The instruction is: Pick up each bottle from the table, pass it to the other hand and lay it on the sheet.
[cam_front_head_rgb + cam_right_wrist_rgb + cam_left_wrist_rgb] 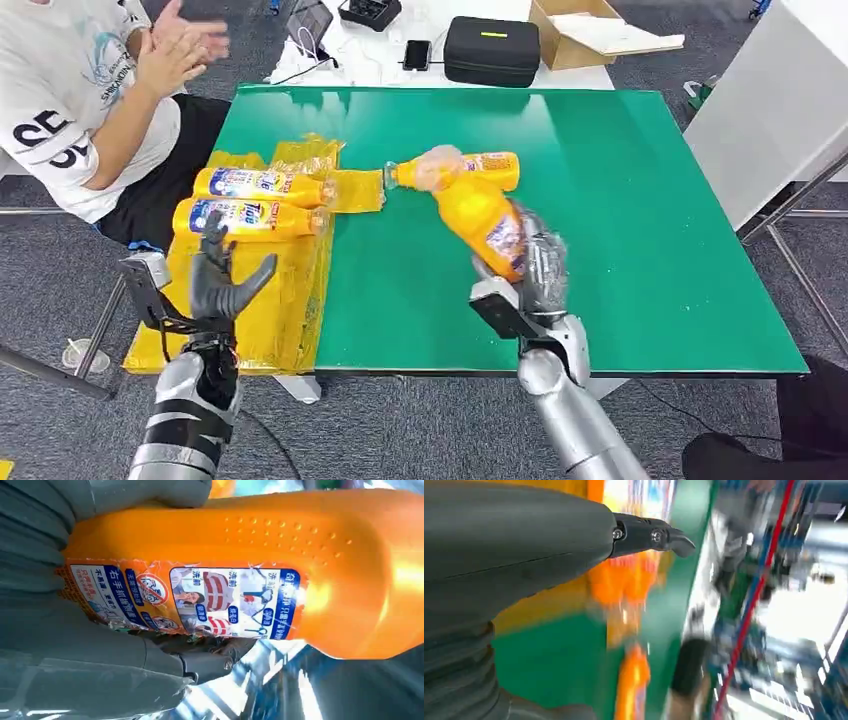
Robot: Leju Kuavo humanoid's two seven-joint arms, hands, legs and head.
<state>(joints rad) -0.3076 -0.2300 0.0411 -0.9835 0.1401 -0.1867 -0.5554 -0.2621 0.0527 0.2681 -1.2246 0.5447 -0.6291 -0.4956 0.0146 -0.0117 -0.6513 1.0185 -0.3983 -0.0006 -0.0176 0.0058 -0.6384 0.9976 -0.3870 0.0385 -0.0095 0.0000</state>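
Two orange bottles [250, 200] lie side by side on the yellow sheet [290, 300]; a third bottle [480, 170] lies on the table, a fourth bottle [480, 225] tilts above it.

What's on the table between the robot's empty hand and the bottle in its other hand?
Bare green table in the head view, plus the yellow sheet's edge beside the left hand. The held bottle is in the right hand.

glossy orange plastic bottle [280, 540] with paper label; crinkly shiny yellow sheet [290, 300]; smooth glossy green table [640, 200]
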